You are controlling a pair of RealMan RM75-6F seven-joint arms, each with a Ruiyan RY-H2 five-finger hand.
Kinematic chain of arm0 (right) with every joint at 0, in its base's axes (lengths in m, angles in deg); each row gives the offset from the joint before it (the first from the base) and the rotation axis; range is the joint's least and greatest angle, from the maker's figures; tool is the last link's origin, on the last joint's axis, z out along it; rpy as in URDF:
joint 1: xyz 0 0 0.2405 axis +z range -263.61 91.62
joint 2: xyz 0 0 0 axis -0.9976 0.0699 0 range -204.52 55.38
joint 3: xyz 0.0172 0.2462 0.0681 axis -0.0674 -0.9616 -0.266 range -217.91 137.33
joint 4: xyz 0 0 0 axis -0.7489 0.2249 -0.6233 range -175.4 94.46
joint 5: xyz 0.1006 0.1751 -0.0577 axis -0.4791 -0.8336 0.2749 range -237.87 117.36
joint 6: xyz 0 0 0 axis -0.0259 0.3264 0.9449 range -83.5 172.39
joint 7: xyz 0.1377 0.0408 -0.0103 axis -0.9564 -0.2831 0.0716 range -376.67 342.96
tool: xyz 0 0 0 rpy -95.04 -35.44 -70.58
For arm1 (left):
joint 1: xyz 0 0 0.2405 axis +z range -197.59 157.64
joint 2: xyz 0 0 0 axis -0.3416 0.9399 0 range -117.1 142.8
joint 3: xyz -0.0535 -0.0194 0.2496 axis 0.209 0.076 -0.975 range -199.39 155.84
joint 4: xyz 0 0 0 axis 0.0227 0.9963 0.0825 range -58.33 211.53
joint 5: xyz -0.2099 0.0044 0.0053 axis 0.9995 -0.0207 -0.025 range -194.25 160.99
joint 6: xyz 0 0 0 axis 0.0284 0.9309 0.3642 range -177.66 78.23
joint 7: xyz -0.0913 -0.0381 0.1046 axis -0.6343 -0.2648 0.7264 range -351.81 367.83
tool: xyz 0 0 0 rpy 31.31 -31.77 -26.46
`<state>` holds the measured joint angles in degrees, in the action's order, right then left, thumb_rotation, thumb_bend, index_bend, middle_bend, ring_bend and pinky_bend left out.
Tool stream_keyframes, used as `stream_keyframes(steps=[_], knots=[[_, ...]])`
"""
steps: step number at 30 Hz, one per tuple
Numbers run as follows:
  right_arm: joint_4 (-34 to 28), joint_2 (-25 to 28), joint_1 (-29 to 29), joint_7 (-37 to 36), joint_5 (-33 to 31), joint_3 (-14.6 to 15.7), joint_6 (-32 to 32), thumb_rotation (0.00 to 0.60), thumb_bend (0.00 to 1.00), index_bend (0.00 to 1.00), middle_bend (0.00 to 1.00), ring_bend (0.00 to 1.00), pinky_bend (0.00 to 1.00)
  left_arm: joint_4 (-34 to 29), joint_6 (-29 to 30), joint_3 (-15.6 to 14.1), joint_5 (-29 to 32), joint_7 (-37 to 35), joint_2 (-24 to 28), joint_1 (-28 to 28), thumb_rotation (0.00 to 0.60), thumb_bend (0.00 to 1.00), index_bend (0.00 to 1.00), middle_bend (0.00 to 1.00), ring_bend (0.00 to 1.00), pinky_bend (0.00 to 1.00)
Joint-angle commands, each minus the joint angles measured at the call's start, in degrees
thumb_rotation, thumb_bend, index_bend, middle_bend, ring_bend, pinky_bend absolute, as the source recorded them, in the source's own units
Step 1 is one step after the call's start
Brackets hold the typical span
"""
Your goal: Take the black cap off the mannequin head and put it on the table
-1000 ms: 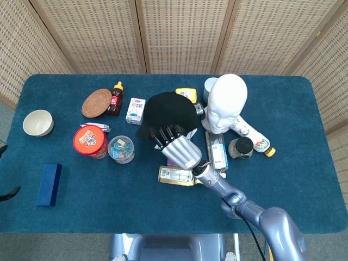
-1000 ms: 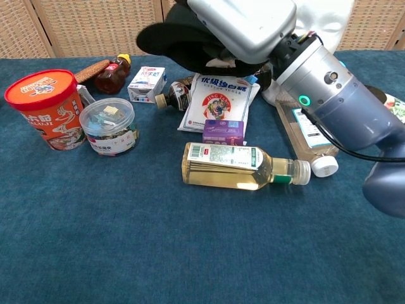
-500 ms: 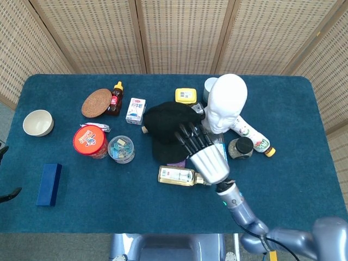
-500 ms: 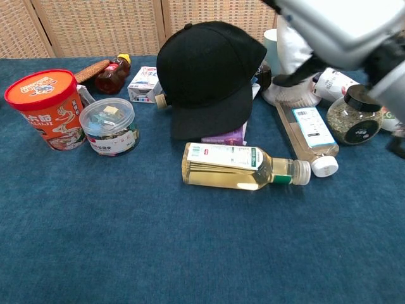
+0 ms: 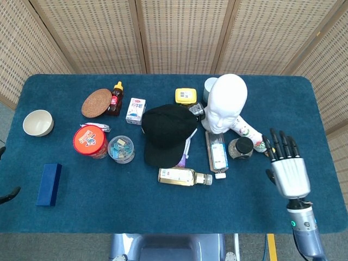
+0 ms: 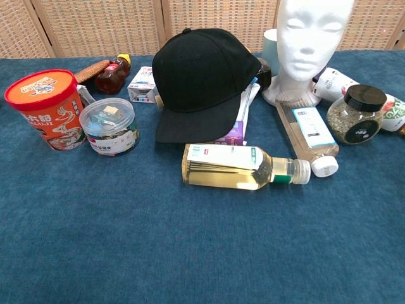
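Black cap (image 5: 167, 133) half-covering a white packet (image 6: 248, 101).

Desk (image 5: 81, 190) is deep blue all over. The cap (image 5: 166, 130) is plain black, the mannequin head (image 5: 225, 100) flat white. My right hand (image 5: 287, 166) is silver with black fingers. There's an orange-red tub (image 6: 45, 107), a cream bowl (image 5: 38, 122) and a navy box (image 5: 49, 185).

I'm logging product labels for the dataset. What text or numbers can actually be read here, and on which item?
None reads with certainty.
Orange tub: white print, too blurred.
Lying bottle: fine print, too small.
Flat bottle: label too small.
White carton: red mark, unreadable.
Black cap: no lettering visible.
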<state>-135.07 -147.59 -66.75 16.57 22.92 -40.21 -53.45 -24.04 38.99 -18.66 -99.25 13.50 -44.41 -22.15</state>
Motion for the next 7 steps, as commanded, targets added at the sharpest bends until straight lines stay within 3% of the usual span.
stream_keyframes(steps=[1,7], knots=[[0.2,0.8,-5.4,-1.5,-5.9,-1.9,-3.2,0.6,0.0,0.0,0.0,0.0,0.14,0.1,0.1,-0.2,-0.1,1.1,-0.7,0.1,0.6,0.14,0.0,0.0,0.0,0.05],[-0.6,1.4,-8.6,-6.4,-10.4,-2.0,0.2,0.6,0.0,0.0,0.0,0.0,0.13,0.3,0.9,-0.3,-0.7,1.9,-1.5,0.6,0.6,0.14,0.0,0.0,0.0,0.05]])
